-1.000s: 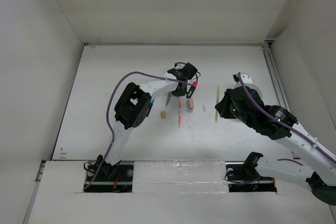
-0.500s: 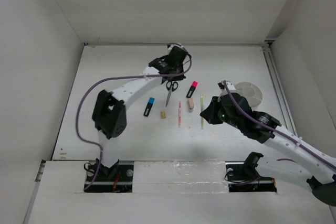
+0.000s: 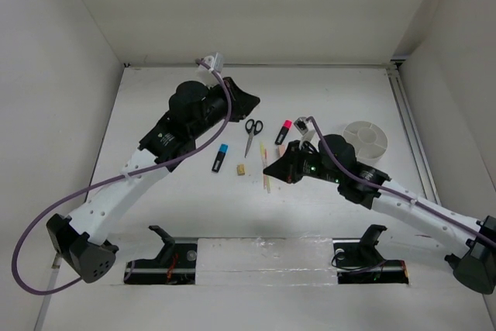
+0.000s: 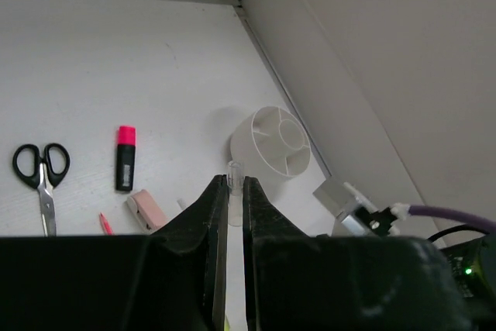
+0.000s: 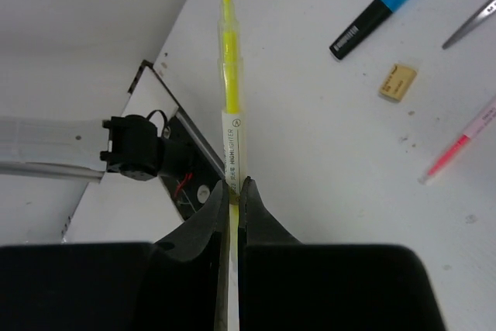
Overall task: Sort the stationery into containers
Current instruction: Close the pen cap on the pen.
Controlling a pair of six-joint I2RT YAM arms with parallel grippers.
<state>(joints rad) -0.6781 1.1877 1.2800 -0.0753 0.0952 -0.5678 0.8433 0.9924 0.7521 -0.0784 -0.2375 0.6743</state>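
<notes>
The desk point(image 3: 341, 91) carried the whole set, with both arms out over it. The left arm point(image 3: 167, 133) stretched to the far middle. The left fingers point(image 4: 203, 218) stood narrow, a slit apart, with a small whitish piece between them. The right arm point(image 3: 387, 191) reached left across the middle, the right fingers point(image 5: 200, 226) clamped on the stick point(image 5: 230, 91). The step in hand looked to be carrying that stick to the tub point(image 3: 364, 139), which sat to the right and a little farther off.

On the desk lay the scissors point(image 3: 250, 133), far of centre, with the pink marker point(image 3: 284, 131) just right of them and the blue marker point(image 3: 221, 158) to the left. The pen point(image 5: 465, 141) lay near the right fingers, the tan eraser point(image 3: 242, 169) between blue marker and pen, and the pink eraser point(image 4: 146, 208) beside the pink marker.

Next, the right arm would need to swing right, tip the stick over one compartment, and part the fingers only once its end was inside — a long stick could catch a divider.
</notes>
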